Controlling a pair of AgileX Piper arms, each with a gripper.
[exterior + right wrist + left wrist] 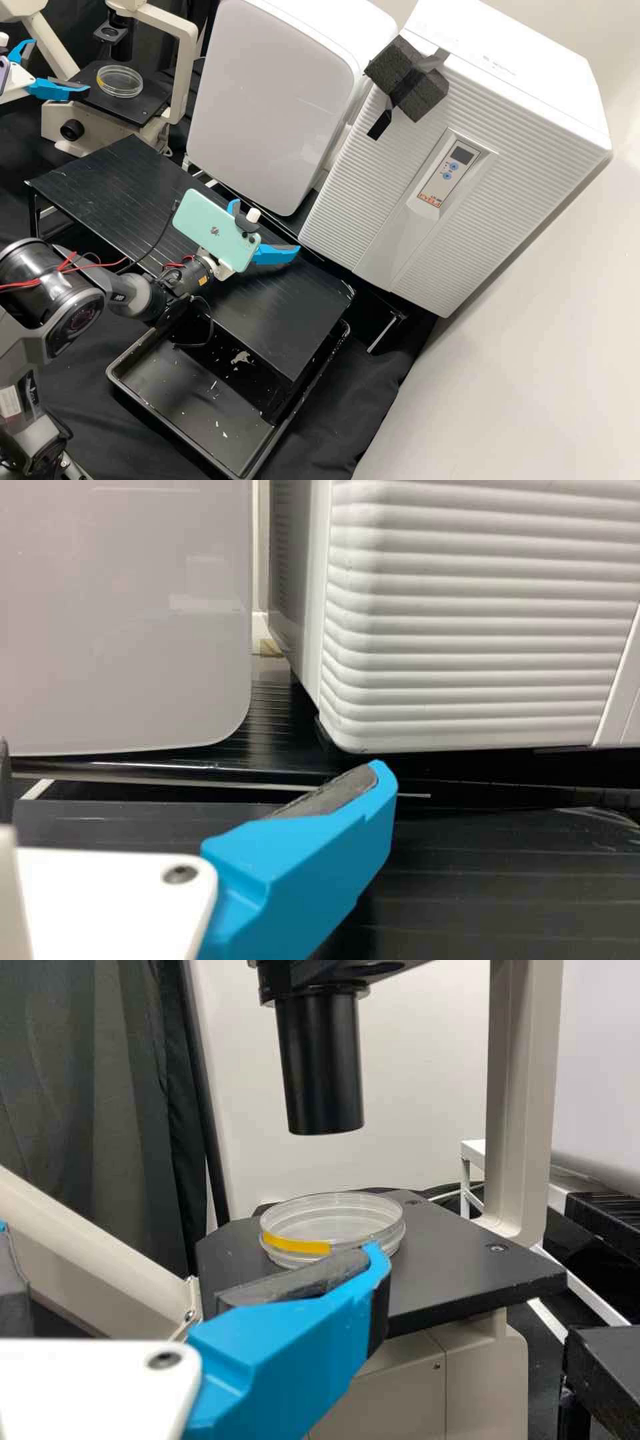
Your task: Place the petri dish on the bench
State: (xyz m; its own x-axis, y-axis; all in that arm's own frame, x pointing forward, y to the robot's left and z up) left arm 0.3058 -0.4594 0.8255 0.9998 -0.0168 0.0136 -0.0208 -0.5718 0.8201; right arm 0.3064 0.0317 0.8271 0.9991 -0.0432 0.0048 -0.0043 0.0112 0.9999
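Well, petri dish [333,1226] on microscope stage [460,1270], left pincer [61,65] near stage edge.

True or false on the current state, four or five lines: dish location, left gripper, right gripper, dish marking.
1. The petri dish rests on the microscope stage. True.
2. The left gripper is closed around the dish. False: its fingers are apart, and it holds nothing.
3. The dish has a yellow strip on its side. True.
4. The right gripper is over the microscope stage. False: it is over the black raised platform.
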